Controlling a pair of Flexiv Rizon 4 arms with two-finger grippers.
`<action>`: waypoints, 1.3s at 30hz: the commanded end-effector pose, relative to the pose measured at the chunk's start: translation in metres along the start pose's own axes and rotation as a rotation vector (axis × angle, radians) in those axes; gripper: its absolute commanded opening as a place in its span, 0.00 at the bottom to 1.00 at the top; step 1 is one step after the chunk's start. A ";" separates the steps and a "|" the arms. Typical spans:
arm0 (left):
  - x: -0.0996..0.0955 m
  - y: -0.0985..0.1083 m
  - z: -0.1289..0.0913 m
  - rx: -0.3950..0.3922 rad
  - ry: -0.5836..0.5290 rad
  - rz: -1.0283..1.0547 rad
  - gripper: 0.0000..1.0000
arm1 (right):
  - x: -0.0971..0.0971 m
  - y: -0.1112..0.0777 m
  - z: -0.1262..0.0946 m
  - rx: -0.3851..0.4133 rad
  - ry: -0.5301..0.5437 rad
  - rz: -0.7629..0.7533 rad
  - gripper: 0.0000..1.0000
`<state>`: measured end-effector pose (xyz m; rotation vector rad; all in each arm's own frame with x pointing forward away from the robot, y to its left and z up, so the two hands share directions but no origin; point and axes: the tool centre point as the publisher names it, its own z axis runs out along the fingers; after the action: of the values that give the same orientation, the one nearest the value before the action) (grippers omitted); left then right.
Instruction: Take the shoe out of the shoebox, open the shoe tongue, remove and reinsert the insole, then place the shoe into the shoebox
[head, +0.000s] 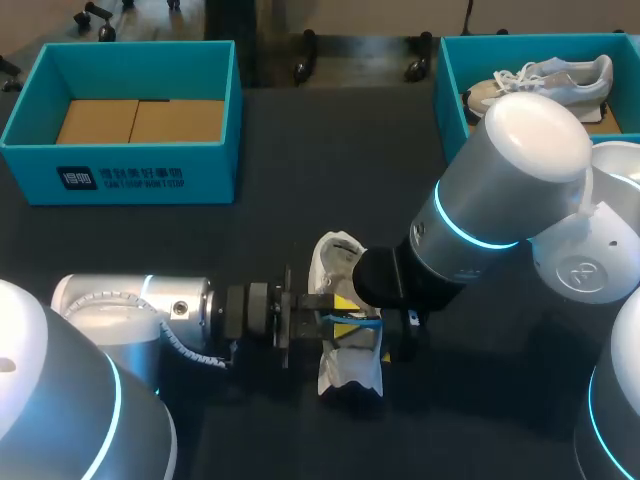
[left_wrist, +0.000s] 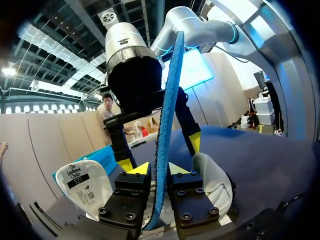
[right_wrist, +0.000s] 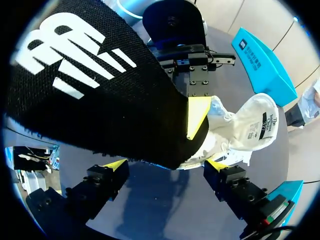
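I see the shoe (head: 348, 372) outside of the boxes. It lies on the dark table (head: 300, 180) in the lower middle of the head view, between my two arms. It is white, and its tongue (left_wrist: 82, 182) is folded out, so that the label on its inner side shows beside my left gripper (left_wrist: 159, 169).

The left gripper comes in from the lower left of the head view. Its fingers are close together and press the insole (right_wrist: 100, 85) from both sides. The insole is out of the shoe and stands on its edge between them; its edge is blue and its upper face is black with a white mark.

My right gripper (right_wrist: 166, 165) comes in from the right of the head view and is just over the shoe. Its fingers stand wide apart, one on each side of the insole, and they hold nothing.

One blue shoebox (head: 130, 170) is in the upper left of the head view, with brown cardboard inside. A second blue box (head: 450, 75) is in the upper right and holds another light shoe (head: 545, 80). Both boxes are well apart from the shoe on the table.
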<state>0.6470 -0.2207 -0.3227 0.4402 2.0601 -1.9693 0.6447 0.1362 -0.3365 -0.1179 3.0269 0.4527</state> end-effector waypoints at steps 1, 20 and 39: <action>0.003 -0.008 -0.004 -0.012 -0.006 0.003 0.22 | 0.001 0.000 0.002 -0.001 -0.002 0.000 1.00; 0.010 -0.022 0.000 -0.065 -0.004 0.013 0.23 | 0.001 -0.011 0.005 0.012 0.005 0.006 1.00; 0.021 -0.026 0.006 -0.154 -0.010 0.078 0.18 | -0.001 -0.024 0.012 0.033 0.037 0.027 1.00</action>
<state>0.6228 -0.2230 -0.3086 0.4774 2.1294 -1.7685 0.6485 0.1161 -0.3525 -0.0838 3.0734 0.4066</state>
